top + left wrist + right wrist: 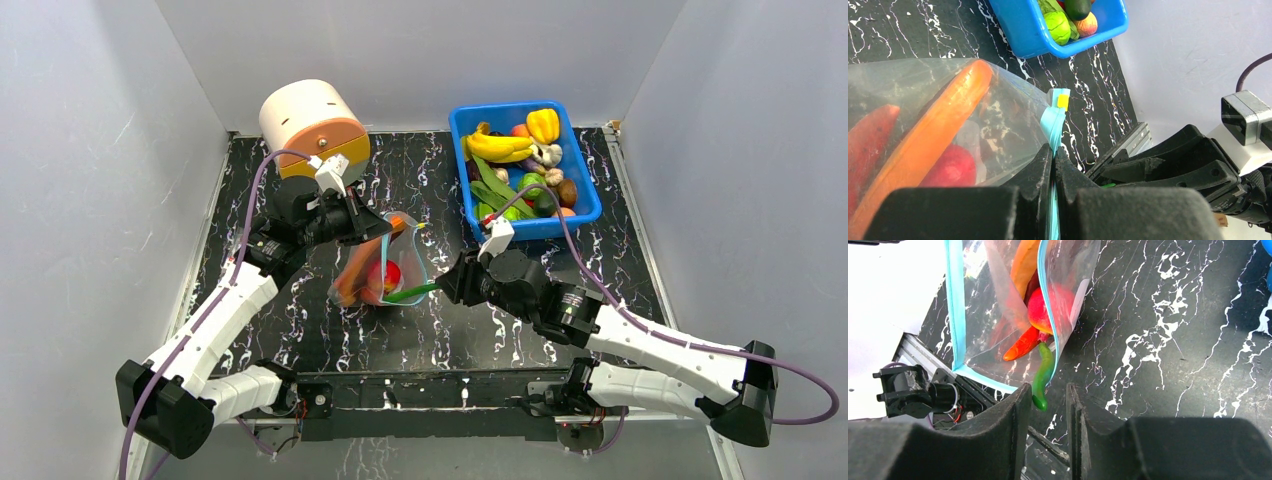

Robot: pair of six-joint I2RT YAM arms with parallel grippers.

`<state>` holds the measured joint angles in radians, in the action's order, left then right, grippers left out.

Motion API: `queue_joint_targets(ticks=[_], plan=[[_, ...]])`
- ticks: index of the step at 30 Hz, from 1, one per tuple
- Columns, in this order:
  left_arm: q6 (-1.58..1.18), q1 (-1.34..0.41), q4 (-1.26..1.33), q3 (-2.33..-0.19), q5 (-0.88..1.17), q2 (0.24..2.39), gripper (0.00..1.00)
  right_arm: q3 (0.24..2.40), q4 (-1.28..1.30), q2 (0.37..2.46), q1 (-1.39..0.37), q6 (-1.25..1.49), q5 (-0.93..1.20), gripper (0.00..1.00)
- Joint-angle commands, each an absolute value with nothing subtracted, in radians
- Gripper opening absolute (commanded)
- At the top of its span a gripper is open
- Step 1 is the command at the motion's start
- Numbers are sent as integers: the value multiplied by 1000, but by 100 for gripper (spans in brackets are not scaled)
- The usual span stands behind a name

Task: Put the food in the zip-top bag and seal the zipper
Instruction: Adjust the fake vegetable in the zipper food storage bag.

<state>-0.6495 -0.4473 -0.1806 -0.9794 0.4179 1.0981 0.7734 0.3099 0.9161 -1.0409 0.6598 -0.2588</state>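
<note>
The clear zip-top bag (362,268) stands open at mid-table, with an orange carrot (938,135), a round red fruit (1035,310) and a red chili (1020,345) inside. A green chili (1043,377) sticks out of the bag's mouth. My left gripper (1054,150) is shut on the teal-blue zipper (1053,125) and holds the bag's far edge up. My right gripper (1048,387) is open at the mouth's near side. The green chili's tip lies between its fingers, close to the left one. Both grippers show from above, left (372,228) and right (445,287).
A blue bin (590,200) with several more toy fruits and vegetables stands at the back right. A white and orange cylinder (312,125) lies at the back left. White walls close in the black marbled table (640,260) on three sides.
</note>
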Motion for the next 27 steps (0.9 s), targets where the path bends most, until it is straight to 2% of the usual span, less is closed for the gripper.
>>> queue_joint_targets(ticks=[1,3,7,17,27], plan=[[-655,-449,-165,-1006,416,1076,0,782,274,905,-1046,673,-245,28],[-656,-450,-166,-1005,416,1074,0,781,267,908,-1046,673,-245,22],[-652,-450,-160,-997,428,1071,0,797,235,913,-1046,666,-218,0],[-655,-450,-50,-948,550,1048,0,900,43,1034,-1046,594,-233,0],[-666,-449,-23,-956,626,1040,0,1115,94,1303,-1046,516,-371,0]])
